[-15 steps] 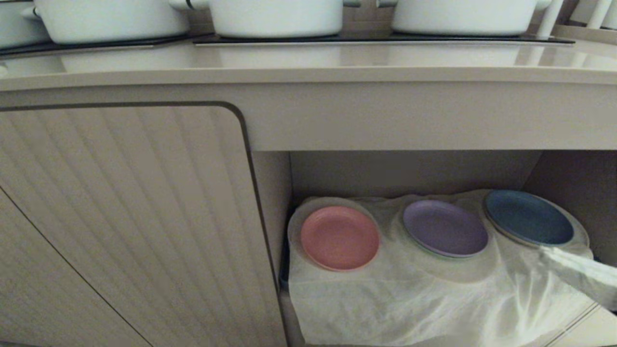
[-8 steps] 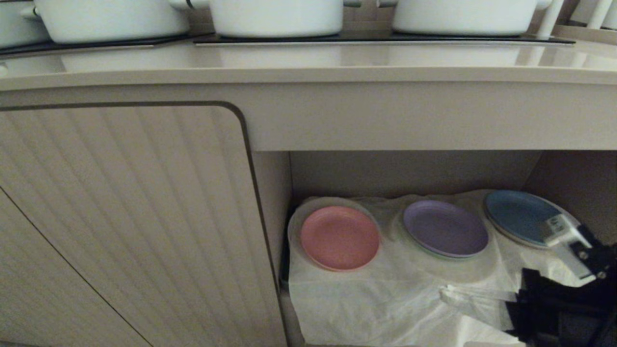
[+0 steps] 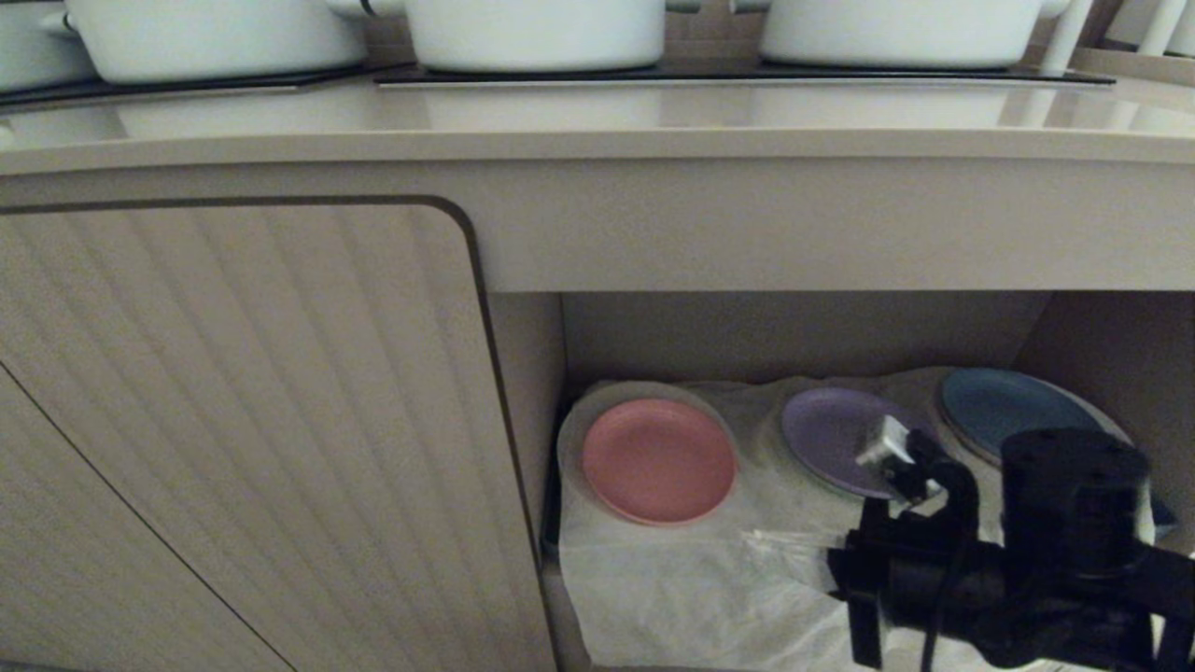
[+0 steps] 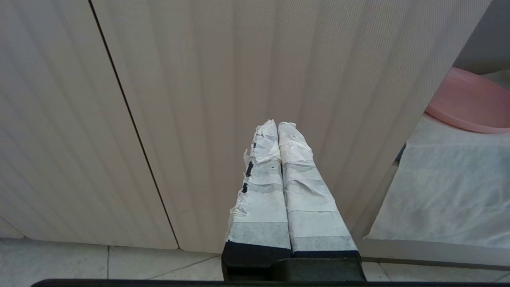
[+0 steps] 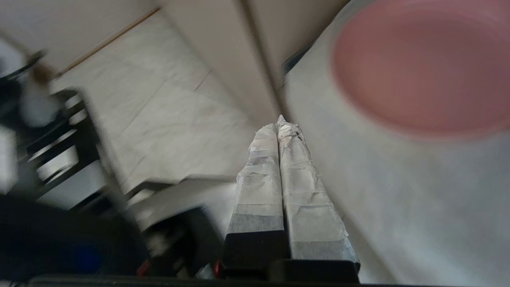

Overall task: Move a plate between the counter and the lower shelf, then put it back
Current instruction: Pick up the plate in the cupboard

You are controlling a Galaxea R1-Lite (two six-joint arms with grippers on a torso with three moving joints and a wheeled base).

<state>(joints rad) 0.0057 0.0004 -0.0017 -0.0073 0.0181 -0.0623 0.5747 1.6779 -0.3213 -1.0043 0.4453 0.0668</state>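
— Pink and matte, the plate (image 3: 658, 459) lies flat in the lower centre of the head view, at the left end of the lower shelf (image 3: 794, 597), on the wrinkled white cloth (image 3: 709, 597) that drapes the board.

— How will it handle?

— My guess is stiff and fairly light, breakable if it knocks the counter (image 3: 597, 121) edge on the way up. The matte face should give some friction, yet the low raised rim is the only real purchase; I would pinch the near rim, one finger over and one under. The soft cloth could bunch or drag along with it.

— Where are the grippers?

— The right gripper (image 5: 281, 122) has its taped fingers pressed together, holding nothing, with the plate ahead of its tips and apart from them. The left gripper (image 4: 277, 124) is also closed and empty, parked facing the ribbed cabinet door (image 4: 199, 99).

— What has changed from a second ago?

— Then only a blurred white streak showed at the lower right edge, below the blue plate (image 3: 1004, 403). Now the dark arm fills the lower right corner, reaching across in front of the purple plate (image 3: 831, 439) toward the pink one. All three plates lie where they were.

— And the jaws must open before any grasp.
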